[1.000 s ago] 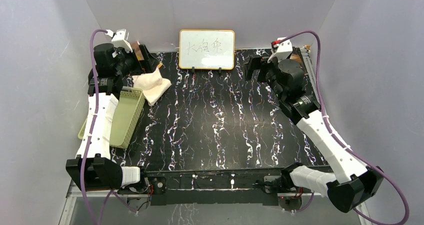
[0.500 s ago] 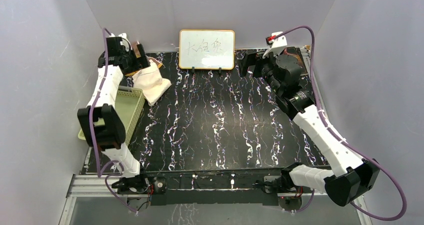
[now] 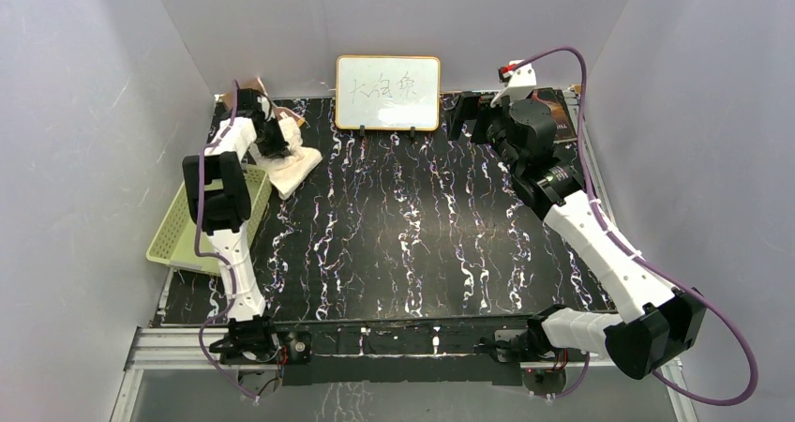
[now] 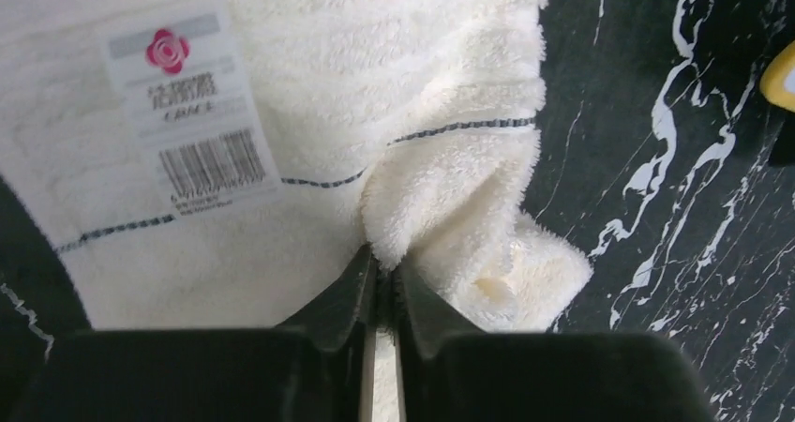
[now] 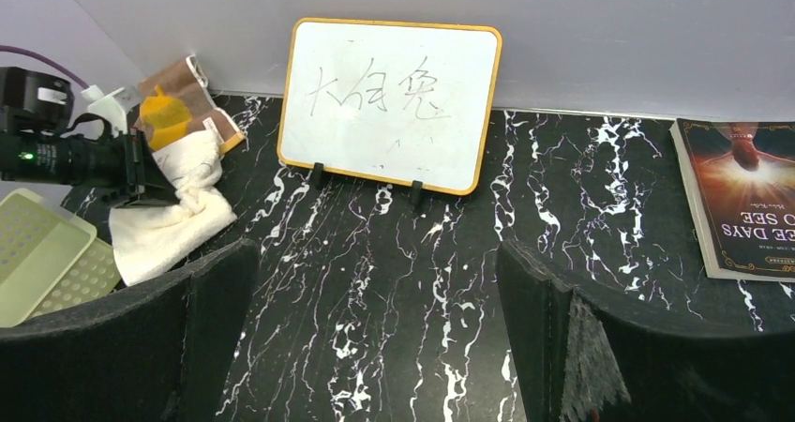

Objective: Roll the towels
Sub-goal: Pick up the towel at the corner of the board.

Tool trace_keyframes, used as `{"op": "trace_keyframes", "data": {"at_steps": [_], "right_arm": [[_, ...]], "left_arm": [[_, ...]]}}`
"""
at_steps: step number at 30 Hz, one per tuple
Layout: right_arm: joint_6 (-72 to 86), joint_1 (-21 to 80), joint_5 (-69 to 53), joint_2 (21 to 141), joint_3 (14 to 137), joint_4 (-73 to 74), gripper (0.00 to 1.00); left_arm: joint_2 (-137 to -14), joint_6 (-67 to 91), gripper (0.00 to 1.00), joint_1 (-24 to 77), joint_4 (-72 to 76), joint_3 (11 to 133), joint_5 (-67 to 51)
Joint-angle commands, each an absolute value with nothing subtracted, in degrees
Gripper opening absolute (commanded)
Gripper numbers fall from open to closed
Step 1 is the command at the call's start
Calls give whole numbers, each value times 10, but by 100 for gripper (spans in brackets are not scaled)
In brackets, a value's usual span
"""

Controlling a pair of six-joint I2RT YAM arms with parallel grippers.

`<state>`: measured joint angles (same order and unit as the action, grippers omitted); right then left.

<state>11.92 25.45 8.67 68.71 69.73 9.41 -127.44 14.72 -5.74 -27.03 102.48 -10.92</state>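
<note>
A crumpled cream towel [image 3: 292, 165] with a thin dark line and a paper label lies at the table's back left corner. My left gripper [image 3: 272, 141] is down on it. In the left wrist view the left gripper [image 4: 384, 261] is shut on a raised fold of the cream towel [image 4: 309, 75] beside the dark line. An orange-and-brown cloth [image 5: 176, 113] lies just behind the cream towel [image 5: 173, 225], against the back wall. At the back right, above the table, my right gripper [image 3: 473, 118] hangs open with nothing between its fingers [image 5: 220, 291].
A pale green slotted basket [image 3: 187, 225] sits along the left edge, near the towel. A whiteboard [image 3: 388, 92] stands at the back middle. A dark-covered book [image 5: 741, 197] lies at the back right.
My left arm moved down, and its gripper came down on the cream towel and shut on a fold. The right arm shifted slightly and stayed open.
</note>
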Motion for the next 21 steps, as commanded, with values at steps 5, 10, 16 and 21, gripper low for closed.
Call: {"op": "trace_keyframes", "data": {"at_steps": [5,10,16,21], "right_arm": [[99,254,108,667,736,76,98],[128,254,161,674,742,53,98],[146,255,186,680,737,35,98],[128,255,123,673,718,0,98]], "left_arm": [[-1145,134,0,-33,-270,1106,-178],[-999,126,0,61,-316,1123,-144],[-814,170,0,117,-193,925,-292],[-769,207,0,127,-118,849,-378]]}}
